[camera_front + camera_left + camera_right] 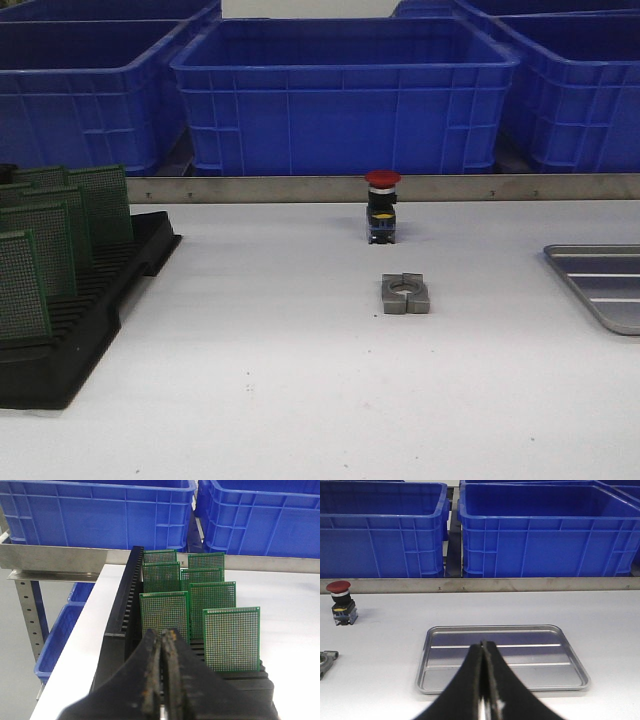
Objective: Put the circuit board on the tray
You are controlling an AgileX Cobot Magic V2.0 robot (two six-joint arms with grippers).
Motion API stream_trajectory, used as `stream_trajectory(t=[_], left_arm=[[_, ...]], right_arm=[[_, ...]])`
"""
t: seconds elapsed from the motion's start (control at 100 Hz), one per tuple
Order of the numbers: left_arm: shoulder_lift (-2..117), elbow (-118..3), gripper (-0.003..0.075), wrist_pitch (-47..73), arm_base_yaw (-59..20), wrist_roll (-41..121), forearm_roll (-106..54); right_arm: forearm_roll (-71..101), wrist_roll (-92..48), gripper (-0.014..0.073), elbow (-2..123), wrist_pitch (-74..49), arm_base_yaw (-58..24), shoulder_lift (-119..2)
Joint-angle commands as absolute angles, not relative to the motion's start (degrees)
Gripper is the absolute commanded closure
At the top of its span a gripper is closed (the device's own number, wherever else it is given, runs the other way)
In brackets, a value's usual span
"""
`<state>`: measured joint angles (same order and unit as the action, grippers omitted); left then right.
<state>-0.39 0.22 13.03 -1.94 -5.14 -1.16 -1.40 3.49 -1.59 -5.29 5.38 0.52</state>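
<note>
Several green circuit boards (40,250) stand upright in a black slotted rack (70,340) at the table's left. In the left wrist view the boards (231,638) stand just beyond my left gripper (164,632), which is shut and empty over the rack (122,620). The silver-grey tray (600,285) lies at the table's right edge, empty. In the right wrist view the tray (440,675) lies just beyond my right gripper (483,644), which is shut and empty. Neither gripper shows in the front view.
A red-capped push button (382,205) stands at the table's middle back, also in the right wrist view (341,602). A grey metal clamp block (405,294) lies in front of it. Blue bins (340,95) stand behind a metal rail (300,188).
</note>
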Motion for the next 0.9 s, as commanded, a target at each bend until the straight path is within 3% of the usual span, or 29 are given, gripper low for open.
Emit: stream_trajectory(t=[0.0,0.39,0.72,0.89], left_arm=[[-1.9,1.3,0.0741,8.6,-2.3,-5.7,-1.5],[-1.9,1.3,0.0741,7.9,-2.3,-5.7,-1.5],[-1.9,1.2,0.0741,-10.1,-2.3,-5.7,-1.7],[-1.9,-4.0,0.0741,-2.7,-2.3,-5.9,-1.9]], right_arm=[[-2.0,3.2,0.0653,-1.5,-1.0,5.4,1.9],[-2.0,3.2,0.0653,-1.5,-1.0,5.4,1.9],[-2.0,3.2,0.0653,-1.5,-1.0,5.4,1.9],[-2.0,3.2,0.0653,-1.5,-1.0,5.4,1.9]])
